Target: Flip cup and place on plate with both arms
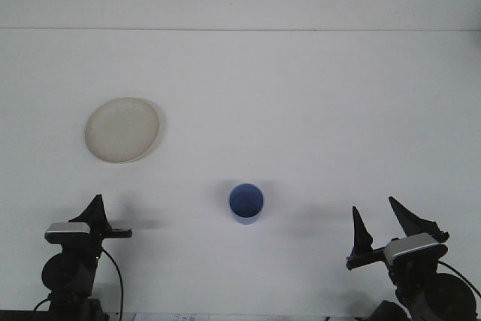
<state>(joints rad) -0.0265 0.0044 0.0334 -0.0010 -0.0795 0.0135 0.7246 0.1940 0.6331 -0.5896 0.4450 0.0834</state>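
Cup (246, 202) upright (off plate (122, 129))

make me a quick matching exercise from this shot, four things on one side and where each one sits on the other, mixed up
Things:
1. plate
2. cup
3. left tool
4. right tool

Places:
A. near bottom right corner
B. near middle of table, upright, opening up
C. upper left of table, bare
D. near bottom left corner

Pairs: 1-C, 2-B, 3-D, 4-A
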